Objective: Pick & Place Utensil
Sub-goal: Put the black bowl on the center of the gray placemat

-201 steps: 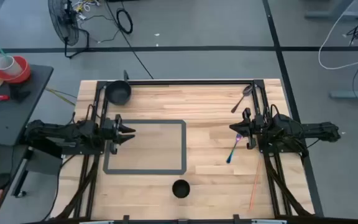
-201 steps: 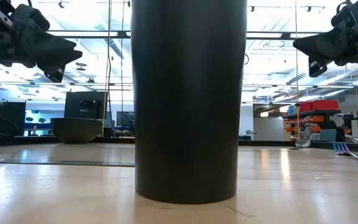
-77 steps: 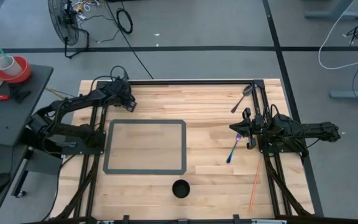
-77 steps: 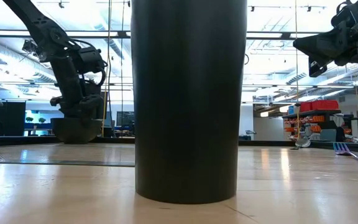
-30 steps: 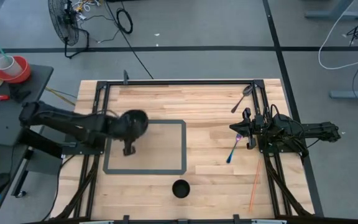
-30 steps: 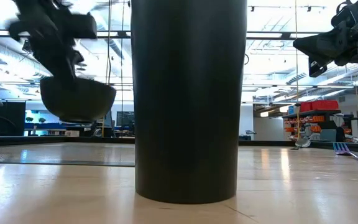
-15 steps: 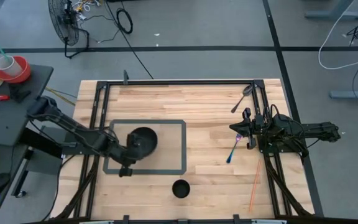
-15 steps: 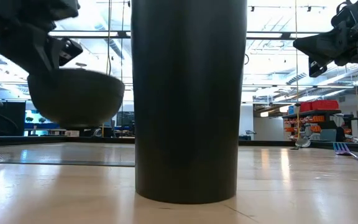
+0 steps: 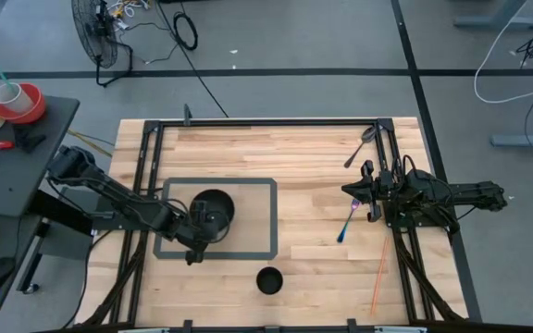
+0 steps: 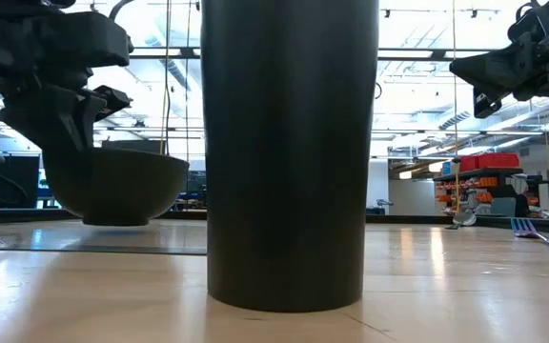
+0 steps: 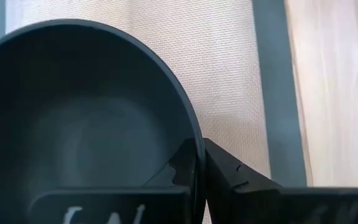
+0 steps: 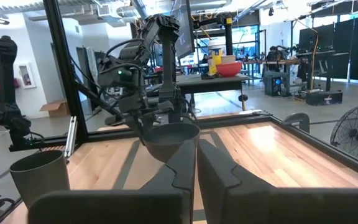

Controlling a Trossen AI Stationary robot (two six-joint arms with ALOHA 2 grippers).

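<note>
A black bowl (image 9: 213, 210) hangs upright over the grey-bordered mat (image 9: 259, 222), held by my left gripper (image 9: 198, 235), which is shut on its rim. The low view shows the bowl (image 10: 112, 186) just above the table, and the right wrist view shows it (image 12: 169, 138) far off. A purple-blue fork (image 9: 347, 222) lies flat on the wood beside my right gripper (image 9: 349, 191), which hovers shut and touches nothing. A grey spoon (image 9: 361, 146) lies near the far right corner. A black cup (image 9: 268, 280) stands near the near edge. My left gripper pinches the bowl's rim (image 11: 195, 132) on its near-left side, one finger (image 11: 182, 165) inside the bowl and the other (image 11: 229, 174) outside. The fingers come down at a slant from the near left. The bowl sits upright, level, and a little above the mat.
The black cup (image 10: 289, 152) fills the middle of the low view. An orange stick (image 9: 378, 277) lies by the right frame rail. Bare wood lies between the mat and the fork. A side table with a red bowl (image 9: 21, 102) stands off the left edge.
My left arm has picked up the bowl from the table's far-left corner and carried it toward the near edge and a little right, to just over the mat. The bowl has stayed upright.
</note>
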